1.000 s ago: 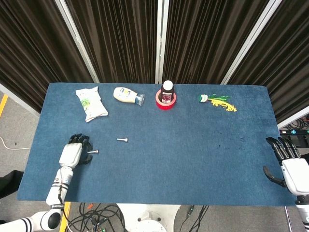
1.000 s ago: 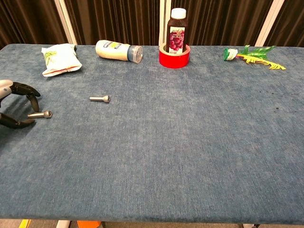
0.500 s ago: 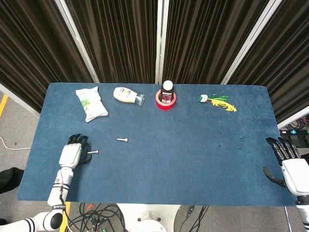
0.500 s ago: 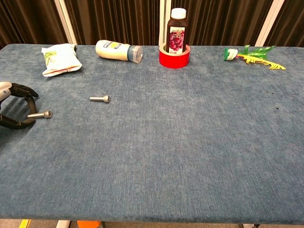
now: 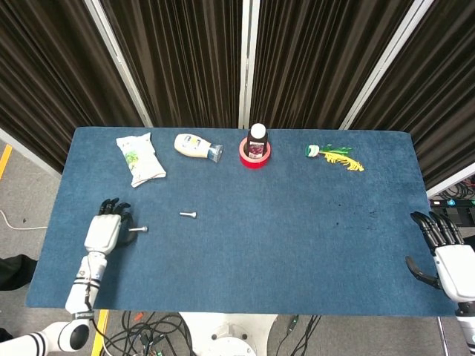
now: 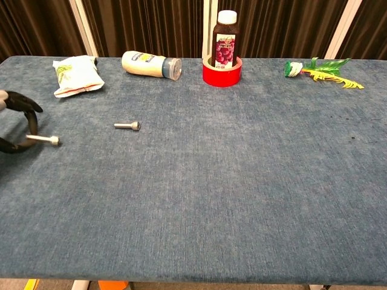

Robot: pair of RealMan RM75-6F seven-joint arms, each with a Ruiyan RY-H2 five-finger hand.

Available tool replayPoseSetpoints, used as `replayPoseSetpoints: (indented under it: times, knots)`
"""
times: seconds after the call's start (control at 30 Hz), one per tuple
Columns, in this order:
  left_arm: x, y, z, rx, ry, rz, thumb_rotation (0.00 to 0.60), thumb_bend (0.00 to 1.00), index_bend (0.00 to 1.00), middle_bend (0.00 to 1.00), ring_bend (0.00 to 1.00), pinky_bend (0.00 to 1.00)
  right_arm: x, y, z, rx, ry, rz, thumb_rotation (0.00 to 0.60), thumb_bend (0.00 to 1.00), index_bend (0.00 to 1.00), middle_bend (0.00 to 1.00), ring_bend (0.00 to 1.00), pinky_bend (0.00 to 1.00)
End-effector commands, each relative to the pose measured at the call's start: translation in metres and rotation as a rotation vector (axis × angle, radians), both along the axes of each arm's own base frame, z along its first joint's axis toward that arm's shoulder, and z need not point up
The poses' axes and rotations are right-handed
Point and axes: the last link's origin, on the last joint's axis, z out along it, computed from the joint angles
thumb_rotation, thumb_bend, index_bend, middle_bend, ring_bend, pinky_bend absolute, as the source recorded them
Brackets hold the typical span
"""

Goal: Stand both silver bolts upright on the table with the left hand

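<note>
One silver bolt (image 5: pixel 137 229) (image 6: pixel 43 139) lies level in my left hand. My left hand (image 5: pixel 104 233) (image 6: pixel 17 128) pinches its shaft end between a finger and the thumb, with the head pointing right. The second silver bolt (image 5: pixel 188 215) (image 6: pixel 127 126) lies on its side on the blue cloth, to the right of the hand and apart from it. My right hand (image 5: pixel 450 259) hangs at the table's far right edge with fingers spread, holding nothing. It does not show in the chest view.
Along the back of the blue table (image 5: pixel 297 237) lie a white snack bag (image 5: pixel 139 159), a mayonnaise bottle (image 5: pixel 197 146) on its side, a dark juice bottle (image 5: pixel 257 139) standing inside a red ring (image 5: pixel 245 158), and a green-yellow sprig (image 5: pixel 335 154).
My left hand has drawn left and slightly back, and the nearer bolt has moved with it, held at the fingertips. The other bolt and the right hand stay put.
</note>
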Motion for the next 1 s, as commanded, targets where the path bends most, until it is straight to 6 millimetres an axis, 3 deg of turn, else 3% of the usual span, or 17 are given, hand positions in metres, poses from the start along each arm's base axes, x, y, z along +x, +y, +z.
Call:
replayPoseSetpoints:
  times: [0.03, 0.27, 0.53, 1.0]
  knots:
    - [0.006, 0.004, 0.014, -0.022, 0.090, -0.055, 0.600, 0.43, 0.57, 0.20, 0.06, 0.00, -0.001, 0.001, 0.000, 0.001, -0.002, -0.004, 0.600, 0.27, 0.03, 0.10, 0.00, 0.00]
    - [0.018, 0.012, 0.025, -0.097, 0.303, -0.146, 0.600, 0.44, 0.57, 0.20, 0.06, 0.00, -0.003, 0.001, 0.000, 0.001, -0.004, -0.007, 0.600, 0.27, 0.03, 0.10, 0.00, 0.00]
    - [0.030, 0.013, 0.019, -0.126, 0.536, -0.235, 0.600, 0.43, 0.56, 0.20, 0.06, 0.00, -0.005, 0.002, 0.000, 0.000, -0.006, -0.017, 0.600, 0.27, 0.03, 0.10, 0.00, 0.00]
    - [0.039, 0.013, 0.014, -0.150, 0.590, -0.237, 0.600, 0.43, 0.46, 0.19, 0.06, 0.00, -0.007, 0.002, 0.000, -0.001, -0.008, -0.022, 0.600, 0.27, 0.03, 0.10, 0.00, 0.00]
